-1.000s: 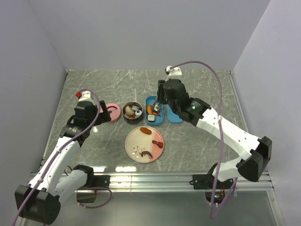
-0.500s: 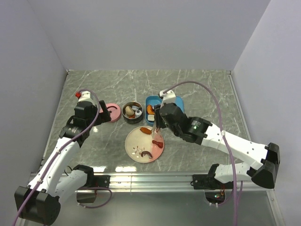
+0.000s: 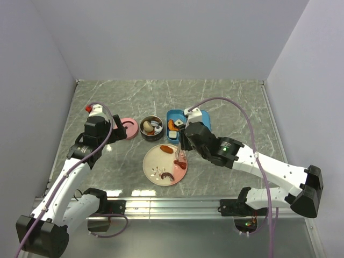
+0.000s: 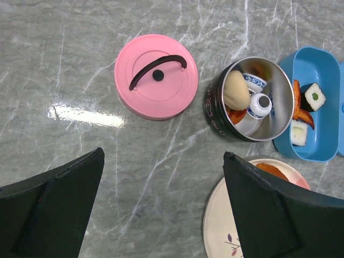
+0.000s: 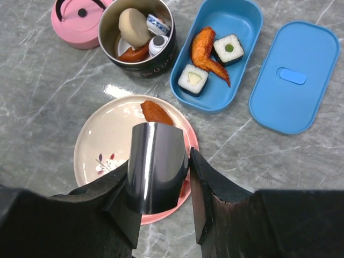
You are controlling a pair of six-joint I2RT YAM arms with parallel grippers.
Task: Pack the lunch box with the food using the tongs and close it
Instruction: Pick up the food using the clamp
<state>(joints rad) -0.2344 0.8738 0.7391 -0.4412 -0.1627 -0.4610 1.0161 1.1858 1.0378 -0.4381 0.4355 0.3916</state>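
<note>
My right gripper (image 3: 183, 151) (image 5: 160, 177) is shut on the silver tongs (image 5: 156, 165), held over the right side of the pink-rimmed plate (image 3: 153, 161) (image 5: 107, 141). On the plate lie an orange piece (image 5: 156, 113) (image 3: 167, 149) and red sausages (image 3: 179, 164); the tongs hide part of them. The blue lunch box (image 5: 243, 21) (image 3: 168, 115) holds an orange shrimp (image 5: 207, 51) and two white sushi squares (image 5: 192, 79). Its blue lid (image 5: 293, 75) lies beside it. My left gripper (image 3: 114, 132) (image 4: 161, 207) stands open over bare table, holding nothing.
A round dark tin (image 5: 109, 24) (image 4: 215, 107) (image 3: 145, 135) with a beige bun (image 5: 133, 26) and small pieces stands left of the lunch box. Its pink lid (image 4: 156, 75) (image 3: 128, 129) lies further left. Grey walls close the table's sides and back.
My right arm has drawn back from over the blue lunch box toward me and now holds the tongs over the plate. The left arm has not moved.
</note>
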